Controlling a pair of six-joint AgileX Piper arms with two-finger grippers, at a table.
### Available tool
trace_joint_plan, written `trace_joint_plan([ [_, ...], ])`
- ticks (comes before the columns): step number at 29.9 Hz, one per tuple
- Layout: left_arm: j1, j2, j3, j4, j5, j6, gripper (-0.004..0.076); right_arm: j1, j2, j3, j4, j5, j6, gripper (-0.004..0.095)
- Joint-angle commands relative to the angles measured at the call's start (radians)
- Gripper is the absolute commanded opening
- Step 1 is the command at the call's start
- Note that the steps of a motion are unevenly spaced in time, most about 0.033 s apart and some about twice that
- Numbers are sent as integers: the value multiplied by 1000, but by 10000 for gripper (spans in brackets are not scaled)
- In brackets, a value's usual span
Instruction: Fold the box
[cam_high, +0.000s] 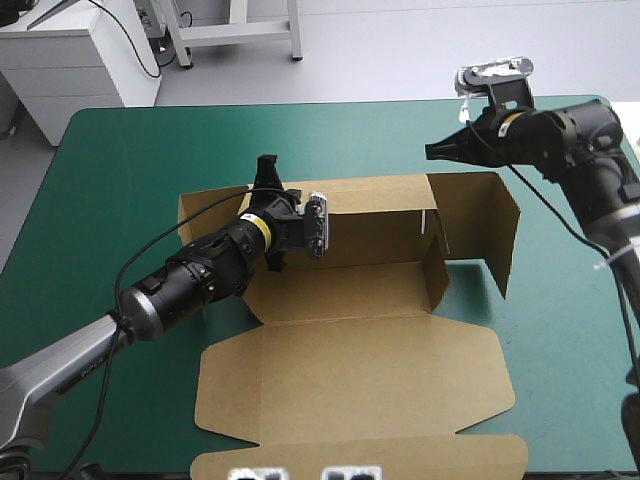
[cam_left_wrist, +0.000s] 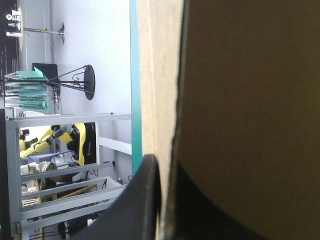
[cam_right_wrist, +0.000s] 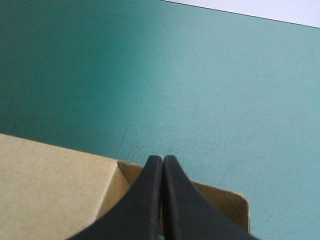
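Teal-green cover (cam_high: 120, 200) fills the high view. Brown box (cam_high: 350, 370) sits mid-table, half formed: back wall and right side wall raised, lid flat toward the near edge. Left gripper (cam_high: 266, 172) is at the back wall, pinching the board. Right gripper (cam_high: 435, 151) hangs above the box's far-right corner, fingers pressed together, holding nothing.

Left wrist: box (cam_left_wrist: 250, 100) board fills most of the view, edge-on. One black finger (cam_left_wrist: 142, 200) lies flat against the sheet and the other side is dark and hard to make out, so the grip is clamped on board. A strip of cover (cam_left_wrist: 134, 75) runs beside it.

Right wrist: cover (cam_right_wrist: 175, 75) ahead. Right gripper (cam_right_wrist: 163, 160) forms one pointed arch over a box (cam_right_wrist: 50, 190) corner, clear of it.
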Motion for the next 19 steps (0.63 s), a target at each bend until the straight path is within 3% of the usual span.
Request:
trace_joint_plan([
  [1, -3, -31, -12, 13, 31, -19, -9, -35, 68, -147, 0, 55, 30, -18],
  [7, -3, -42, 39, 200, 12, -186, -9, -69, 204, -286, 78, 170, 36, -18],
  [12, -4, -60, 86, 347, 11, -336, -9, -69, 262, -299, 66, 167, 36, -18],
  [19, -53, -72, 87, 406, 17, -366, -8, -69, 353, -303, 70, 196, 63, -18],
])
